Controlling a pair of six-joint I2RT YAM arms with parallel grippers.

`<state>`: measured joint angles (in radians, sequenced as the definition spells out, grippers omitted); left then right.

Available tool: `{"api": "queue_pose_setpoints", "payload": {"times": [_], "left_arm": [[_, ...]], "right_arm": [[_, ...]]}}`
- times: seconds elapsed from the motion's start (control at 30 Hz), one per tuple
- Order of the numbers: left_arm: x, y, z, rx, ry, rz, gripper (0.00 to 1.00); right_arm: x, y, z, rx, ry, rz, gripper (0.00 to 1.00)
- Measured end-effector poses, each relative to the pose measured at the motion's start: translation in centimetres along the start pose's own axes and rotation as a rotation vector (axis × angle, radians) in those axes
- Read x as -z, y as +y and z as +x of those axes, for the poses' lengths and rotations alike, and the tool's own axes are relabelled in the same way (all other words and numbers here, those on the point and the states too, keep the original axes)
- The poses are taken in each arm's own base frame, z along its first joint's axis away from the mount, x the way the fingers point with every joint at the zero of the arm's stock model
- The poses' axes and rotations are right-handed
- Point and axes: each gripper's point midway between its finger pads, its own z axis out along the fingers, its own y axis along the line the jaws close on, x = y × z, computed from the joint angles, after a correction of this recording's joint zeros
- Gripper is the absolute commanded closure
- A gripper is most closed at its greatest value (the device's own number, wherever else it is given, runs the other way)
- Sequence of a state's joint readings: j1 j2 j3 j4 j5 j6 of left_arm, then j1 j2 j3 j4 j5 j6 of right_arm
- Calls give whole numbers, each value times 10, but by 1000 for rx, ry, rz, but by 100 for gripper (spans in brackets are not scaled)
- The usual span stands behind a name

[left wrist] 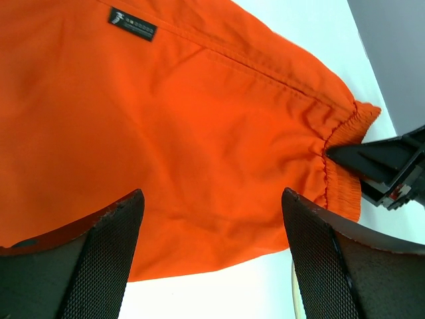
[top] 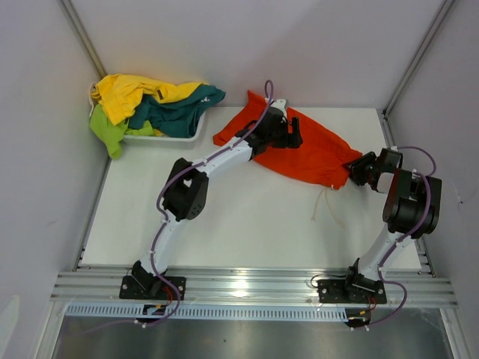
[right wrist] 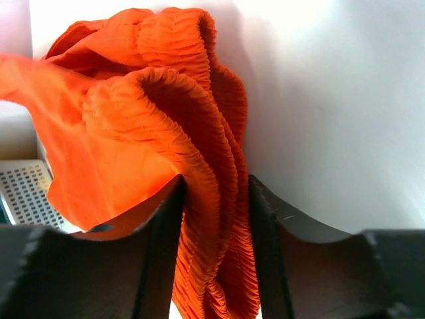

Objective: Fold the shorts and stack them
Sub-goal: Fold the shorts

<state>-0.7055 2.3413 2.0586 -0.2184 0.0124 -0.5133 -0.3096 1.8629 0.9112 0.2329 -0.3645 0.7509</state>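
Orange fabric shorts [top: 314, 153] lie along the table's [top: 247, 224] far edge, toward its right corner. My right hand [right wrist: 212, 189] is opening around their bunched waistband; left hand [left wrist: 211, 196] hovers released above. Risk, I judge: a hard pull slips the thick gathers free.

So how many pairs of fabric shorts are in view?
4. An orange fabric pair lies on the white table; a yellow pair, a teal pair and a lime-green pair are heaped in the white plastic basket, far left. More may be hidden underneath.
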Motion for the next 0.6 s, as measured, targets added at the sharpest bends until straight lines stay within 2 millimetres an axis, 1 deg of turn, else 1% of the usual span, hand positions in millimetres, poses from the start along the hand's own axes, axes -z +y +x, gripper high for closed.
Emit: {"api": "queue_pose_setpoints", "payload": {"times": [0.03, 0.07, 0.1, 0.13, 0.23, 0.33, 0.47, 0.5, 0.6], "left_arm": [[0, -1, 1, -1, 5, 6, 14], [0, -4, 4, -5, 12, 18, 14], [-1, -4, 5, -10, 16, 21, 14], [-1, -6, 6, -15, 18, 26, 14], [0, -16, 11, -33, 25, 46, 15], [0, -36, 23, -50, 43, 93, 16], [-5, -62, 55, -66, 101, 158, 17], [-7, -66, 64, -67, 118, 169, 17], [-12, -74, 89, -57, 171, 194, 18]], "right_arm": [[0, 2, 1, 1, 3, -7, 50], [0, 3, 2, 3, 7, -14, 39], [0, 5, 2, -1, 9, -21, 34], [2, 10, 2, 8, 7, -39, 28], [7, 16, 8, 27, 13, -57, 24], [14, 15, 16, 31, 21, -58, 24], [22, 13, 26, 30, 44, -67, 26], [22, 13, 29, 30, 50, -72, 29], [24, 10, 36, 31, 67, -75, 44]]}}
